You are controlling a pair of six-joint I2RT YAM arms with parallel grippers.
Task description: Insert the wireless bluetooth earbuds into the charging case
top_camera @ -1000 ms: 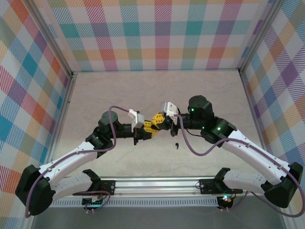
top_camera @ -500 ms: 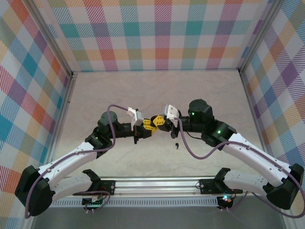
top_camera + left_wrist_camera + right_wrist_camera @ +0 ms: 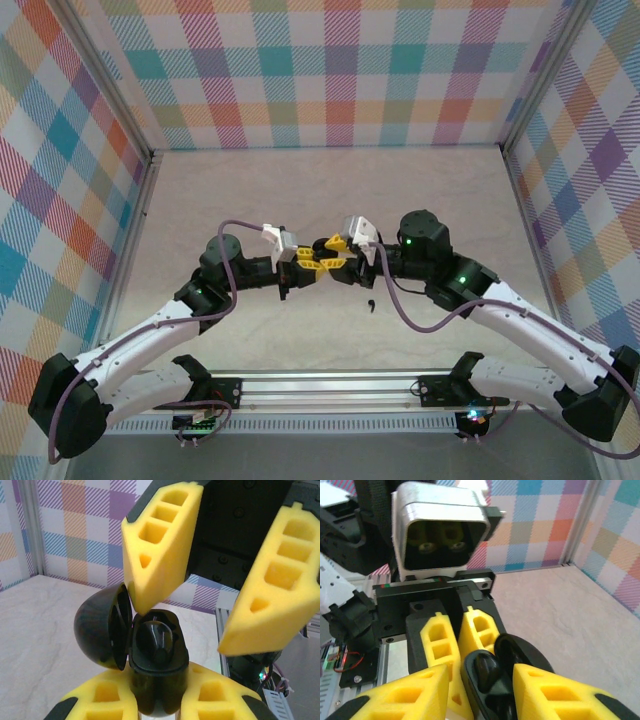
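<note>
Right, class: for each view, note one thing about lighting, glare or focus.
Top external: even light, only faint shadows under the arms, all sharp. Left wrist: bright glints on the glossy black case, plaid wall behind it soft. Right wrist: the nearest yellow pads at the bottom edge look slightly soft.
</note>
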